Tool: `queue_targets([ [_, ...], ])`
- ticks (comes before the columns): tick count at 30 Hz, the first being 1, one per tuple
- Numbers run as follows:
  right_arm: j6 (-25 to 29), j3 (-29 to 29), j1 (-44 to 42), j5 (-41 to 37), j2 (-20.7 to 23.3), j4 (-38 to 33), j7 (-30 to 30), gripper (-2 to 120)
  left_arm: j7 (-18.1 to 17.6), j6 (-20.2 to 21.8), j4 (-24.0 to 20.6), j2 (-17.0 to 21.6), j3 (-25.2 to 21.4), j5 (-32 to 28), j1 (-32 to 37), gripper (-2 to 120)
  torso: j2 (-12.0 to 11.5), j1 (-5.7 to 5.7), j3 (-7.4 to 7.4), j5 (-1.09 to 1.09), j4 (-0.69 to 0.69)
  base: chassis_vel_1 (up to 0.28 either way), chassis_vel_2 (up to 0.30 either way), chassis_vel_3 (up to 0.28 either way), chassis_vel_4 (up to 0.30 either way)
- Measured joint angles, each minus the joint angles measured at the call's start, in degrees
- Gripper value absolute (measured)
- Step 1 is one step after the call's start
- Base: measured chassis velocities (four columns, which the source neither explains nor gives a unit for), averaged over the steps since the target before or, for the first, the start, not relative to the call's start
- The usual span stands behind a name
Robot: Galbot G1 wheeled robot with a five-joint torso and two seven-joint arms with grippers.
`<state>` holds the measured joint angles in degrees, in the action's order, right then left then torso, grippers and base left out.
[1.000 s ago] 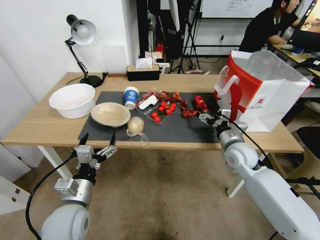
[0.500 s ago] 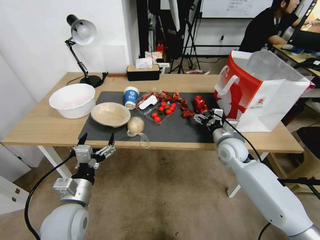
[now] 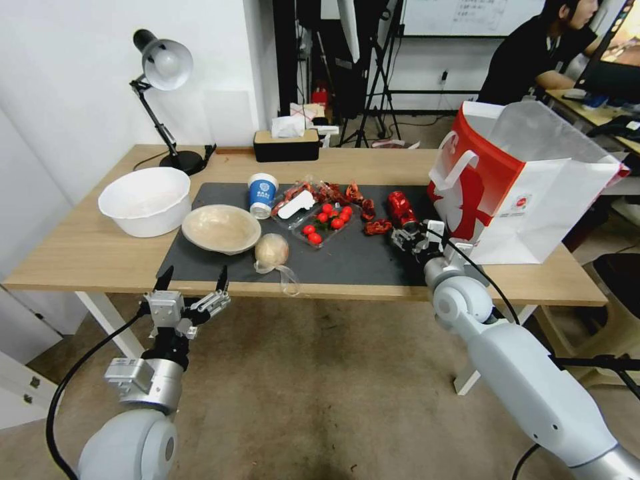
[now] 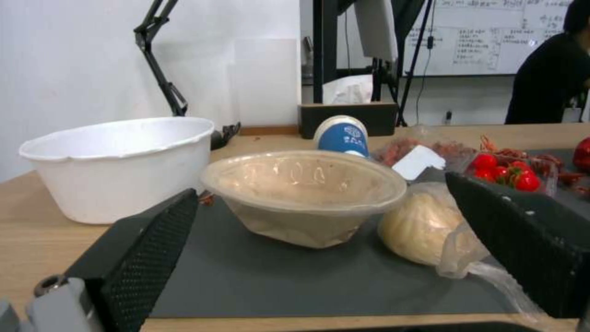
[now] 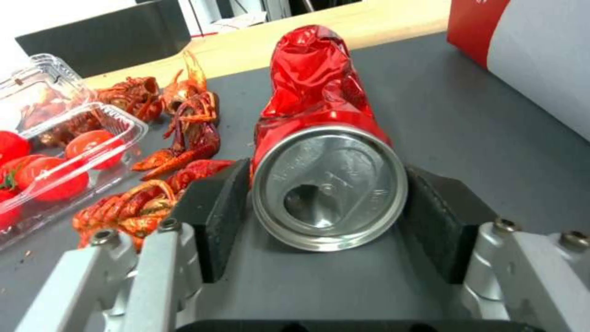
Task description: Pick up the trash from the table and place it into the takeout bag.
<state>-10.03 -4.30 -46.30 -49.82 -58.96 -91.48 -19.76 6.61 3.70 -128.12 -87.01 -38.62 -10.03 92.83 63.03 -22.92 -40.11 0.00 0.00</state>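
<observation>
The right gripper (image 3: 408,239) is seen low over the dark grey mat (image 3: 373,260), just in front of the takeout bag (image 3: 520,180), which stands upright and open-topped at the mat's right end on the worktop (image 3: 80,253). In the right wrist view the gripper (image 5: 329,203) has its jaws spread to either side of the silver end of a crushed red can (image 5: 322,138); the pads stand beside the can's rim, and firm contact cannot be told. The can (image 3: 400,208) lies on its side on the mat, close to the bag's red face.

Away from the bag, scattered red crayfish shells (image 3: 360,207) and a clear plastic tray of cherry tomatoes (image 3: 323,223) lie beside the can. Farther from the bag a blue-and-white paper cup (image 3: 261,195) stands upright, a beige shallow bowl (image 3: 221,229) rests on the mat's far end, and a clear-wrapped beige ball (image 3: 272,251) lies just beside the bowl, toward the bag. A white tub (image 3: 145,200) sits on bare wood beyond the mat.

The left gripper (image 3: 193,280) is held in front of the worktop's front edge, well away from the bag, with its jaws wide open and nothing between them; in its wrist view the bowl (image 4: 304,193) and the ball (image 4: 424,230) are seen between the two black fingers (image 4: 147,249).
</observation>
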Motion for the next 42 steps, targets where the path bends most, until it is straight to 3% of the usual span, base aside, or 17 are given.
queue_targets([
  [4, 0.0, 0.0, -0.2, 0.0, -0.1, -0.1, -0.1, 52, 0.0, -0.2, 0.0, 0.0, 0.0, 0.1, 0.1, 100, 0.0, 0.00, 0.00, 0.00, 0.00, 0.000, 0.000, 0.000, 0.000],
  [15, 0.3, -1.7, -1.6, 0.2, 0.4, -2.5, 0.2, 51, 0.0, -0.2, 0.0, -0.1, 0.2, 0.2, 0.0, 100, 0.0, 0.00, 0.00, 0.00, 0.00, 0.000, 0.000, 0.000, 0.000],
  [26, 8.9, -7.7, -3.5, -4.5, 4.4, -12.1, 15.1, 51, 0.1, -0.3, 0.1, -0.2, 0.5, 0.3, 0.0, 100, 0.0, 0.02, 0.00, 0.01, 0.00, 0.000, 0.000, 0.000, 0.000],
  [30, 11.9, -12.8, -3.3, -7.5, 6.7, -15.9, 19.9, 51, 0.1, -0.3, 0.1, -0.2, 0.6, 0.3, 0.0, 100, 0.0, 0.02, 0.00, 0.01, 0.00, 0.000, 0.000, 0.000, 0.000],
  [34, 11.8, -17.8, -2.0, -8.4, 8.7, -17.6, 18.3, 51, 0.1, -0.3, 0.0, -0.2, 0.7, 0.4, 0.1, 100, 0.0, 0.02, 0.00, 0.01, 0.00, 0.000, 0.000, 0.000, 0.000],
  [42, 8.3, -22.1, -0.7, -7.7, 11.5, -17.7, 11.7, 51, 0.2, -0.4, -0.1, -0.3, 0.8, 0.5, 0.2, 100, 0.0, 0.01, 0.00, 0.01, 0.00, 0.000, 0.000, 0.000, 0.000],
])
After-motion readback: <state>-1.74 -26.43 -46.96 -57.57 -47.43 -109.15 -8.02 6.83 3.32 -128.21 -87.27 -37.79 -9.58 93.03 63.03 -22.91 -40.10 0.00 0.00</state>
